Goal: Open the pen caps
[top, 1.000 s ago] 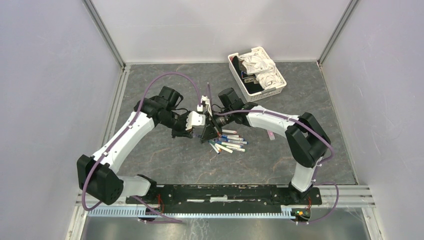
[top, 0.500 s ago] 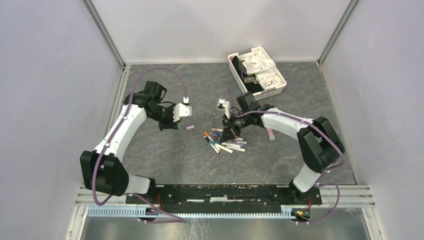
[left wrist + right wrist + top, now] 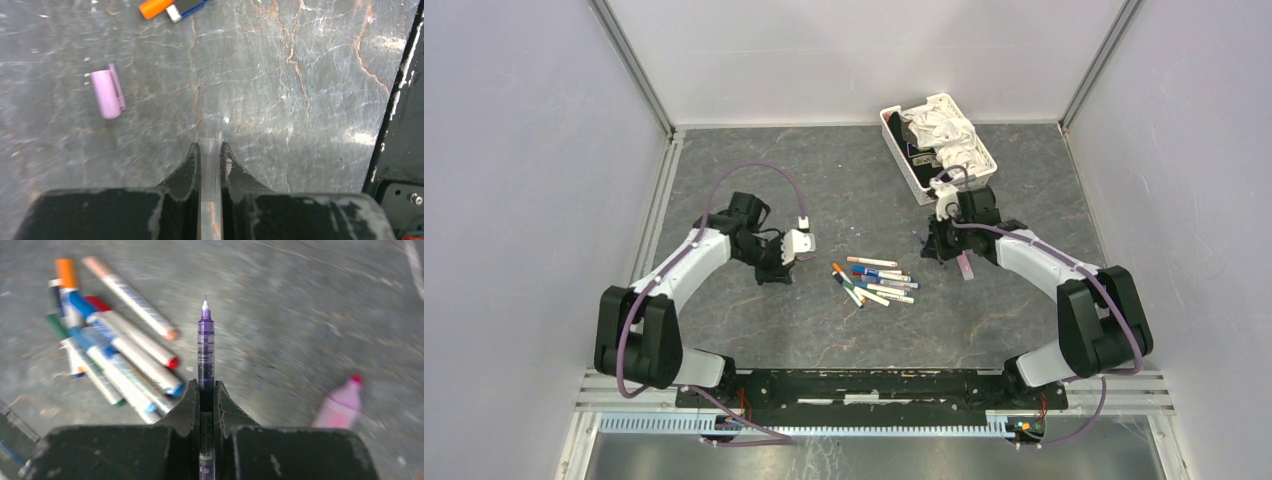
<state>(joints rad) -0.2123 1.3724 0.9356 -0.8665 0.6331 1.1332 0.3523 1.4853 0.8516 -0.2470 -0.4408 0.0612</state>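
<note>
Item 1, my left gripper (image 3: 210, 148): I read the black jaws as closed on a clear pen cap, low over the grey marbled tabletop (image 3: 300, 75).
Item 2, short lilac plastic cap (image 3: 106, 94): lying loose on the table, off to the jaws' left and apart from them.
Item 3, my right gripper (image 3: 205, 390): pinching a slim purple pen (image 3: 205, 335), its fine tip bare.
Item 4, heap of white-barrelled marker pens (image 3: 876, 282) with coloured ends: lying between my two arms.
</note>
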